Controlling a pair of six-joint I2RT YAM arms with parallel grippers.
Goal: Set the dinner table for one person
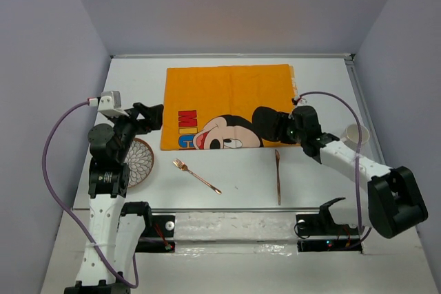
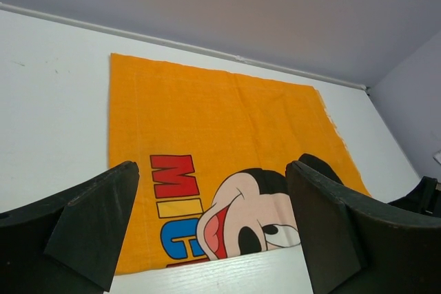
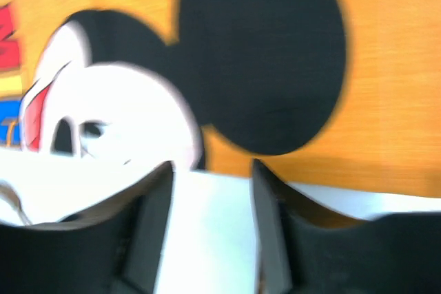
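Note:
The dinner table (image 1: pixel 324 80) is the white tabletop between grey-lilac walls. An orange cartoon-printed placemat (image 1: pixel 227 98) lies flat at its middle back. My left gripper (image 1: pixel 154 116) is open and empty, just left of the placemat's left edge; its wrist view shows the placemat (image 2: pixel 213 129) ahead between the fingers (image 2: pixel 96 225). My right gripper (image 1: pixel 271 126) is open and empty, low over the placemat's near right edge. In its wrist view the fingers (image 3: pixel 155 225) frame bare table, with the placemat's edge (image 3: pixel 386 101) just beyond.
A patterned plate (image 1: pixel 140 163) lies under my left arm. A copper fork (image 1: pixel 196 175) and a copper knife (image 1: pixel 278 175) lie on the table in front of the placemat. A white cup (image 1: pixel 355 134) stands at the right, beside my right arm.

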